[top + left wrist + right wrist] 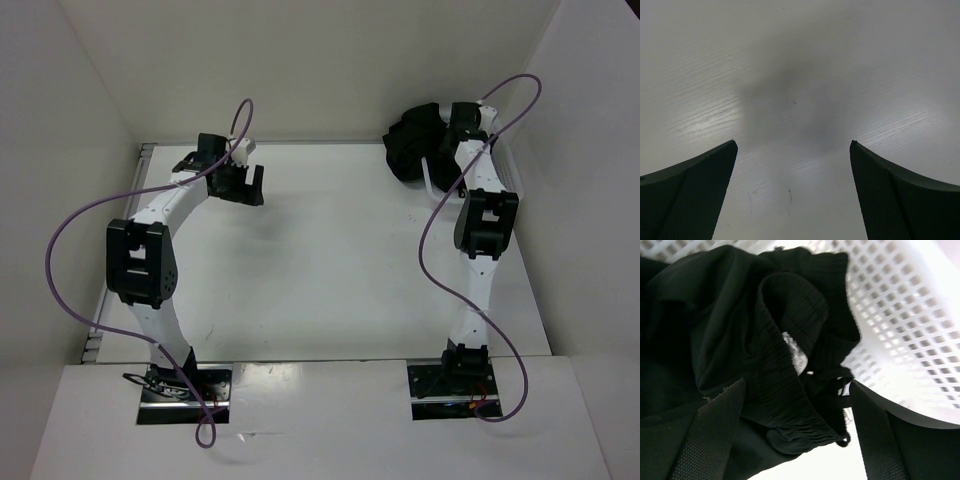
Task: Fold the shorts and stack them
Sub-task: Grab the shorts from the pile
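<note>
– White laminate table (330, 260), faintly grained and scuffed. What is entered at its left?
– Item one: left gripper (240, 182). Black, mesh-textured fingers (695, 190) spread wide over bare tabletop, holding nothing.
– And further right?
– Item two: the shorts (410, 150). Black, soft and matt, crumpled in a heap at the far right corner. They are in or on a white plastic mesh basket (905, 315); the views don't settle which. The ribbed elastic waistband (790, 365) is curled into a loop, with a thin cord (840, 400) at its lower end.
– Item three?
– Right gripper (797, 382). Its fingers are apart, one on either side of that waistband, not clamped on it.
– Advice for the pick?
– A judgement only: pinch the waistband, since it is the thickest and firmest fold and least likely to slip. Bite deep enough for both layers, but keep the fingertips off the basket's lattice, where they could snag. Lift straight up so the legs hang free, then carry the shorts leftward to open table. There the left gripper could take the other waistband corner and help spread them flat.
</note>
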`<state>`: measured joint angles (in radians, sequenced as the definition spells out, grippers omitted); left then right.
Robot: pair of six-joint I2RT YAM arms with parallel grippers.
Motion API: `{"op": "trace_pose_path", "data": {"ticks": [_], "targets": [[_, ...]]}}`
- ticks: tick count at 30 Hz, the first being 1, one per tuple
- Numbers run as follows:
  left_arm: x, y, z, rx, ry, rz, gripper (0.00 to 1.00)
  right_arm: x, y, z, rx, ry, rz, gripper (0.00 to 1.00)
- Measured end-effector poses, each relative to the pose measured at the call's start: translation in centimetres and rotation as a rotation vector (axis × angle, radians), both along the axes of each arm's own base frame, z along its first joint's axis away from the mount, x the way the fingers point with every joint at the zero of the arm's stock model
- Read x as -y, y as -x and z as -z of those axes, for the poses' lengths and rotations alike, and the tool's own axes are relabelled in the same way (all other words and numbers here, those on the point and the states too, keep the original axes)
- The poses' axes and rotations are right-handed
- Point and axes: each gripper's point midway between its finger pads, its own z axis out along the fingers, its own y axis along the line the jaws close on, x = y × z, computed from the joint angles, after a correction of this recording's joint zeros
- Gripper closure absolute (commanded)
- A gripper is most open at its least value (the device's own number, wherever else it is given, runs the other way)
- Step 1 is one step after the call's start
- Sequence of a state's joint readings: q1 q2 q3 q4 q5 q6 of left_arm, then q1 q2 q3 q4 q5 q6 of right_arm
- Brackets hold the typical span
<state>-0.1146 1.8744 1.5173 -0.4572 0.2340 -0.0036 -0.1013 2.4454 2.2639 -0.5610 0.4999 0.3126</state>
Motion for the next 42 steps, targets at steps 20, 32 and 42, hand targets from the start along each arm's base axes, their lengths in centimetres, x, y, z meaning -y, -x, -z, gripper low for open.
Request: {"op": "trace_pose_path", "data": {"ticks": [20,32,42], "targets": [[-0.4,0.0,0.5,-0.010,-0.020,-0.015,0.00,-2.6,-0.5,2.8,-0.038,-0.089,-0.135,0.99],[-0.3,-0.3,0.3,0.003,-0.015,-0.013,0.00,-5.0,0.9,-1.7,-0.022,0.021,-0.129,0.99],[0.0,-1.2,-1.2,0.044,0.000,-0.005,0.00,-7.8,2.1,-10.7,0.109,0.131,-0.128,0.99]]}}
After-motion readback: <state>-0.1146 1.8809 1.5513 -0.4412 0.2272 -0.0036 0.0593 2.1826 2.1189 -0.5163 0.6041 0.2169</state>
